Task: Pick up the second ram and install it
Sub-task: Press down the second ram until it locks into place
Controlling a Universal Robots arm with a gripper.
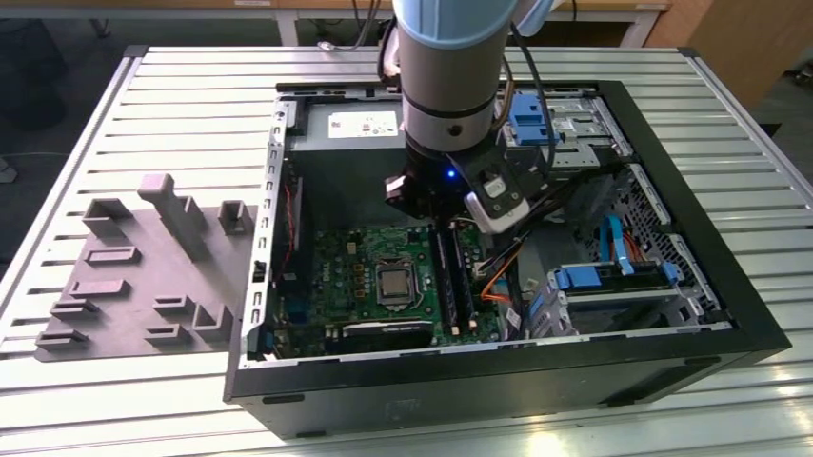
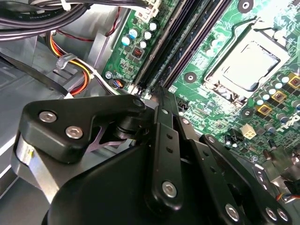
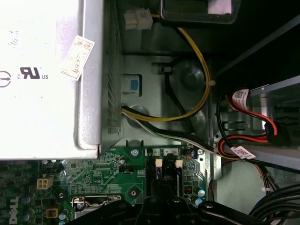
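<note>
While my hand (image 1: pixel 428 211) hangs low inside the open computer case (image 1: pixel 692 286) on the desk (image 1: pixel 166 105), I judge that I am in the installing step and not in the picking one. It is far from the grey holder tray (image 1: pixel 128 286) and just above the memory slots (image 3: pixel 168 176) of the green board (image 1: pixel 356 257).

In the exterior view a long dark stick lies along these slots, just under my hand. I take it for the second ram (image 1: pixel 447 274), but I cannot tell whether it is seated. My hand is not apart, but I also cannot tell if it is just together or clamped on it.

This step calls for the stick to stay in line with its slot, between the white clips (image 3: pixel 158 162), with even pressure.

For writing, the silver box (image 3: pixel 42 93) carries a white sticker (image 3: pixel 77 57) with red print, and white tags (image 3: pixel 242 152) hang on the cables.
</note>
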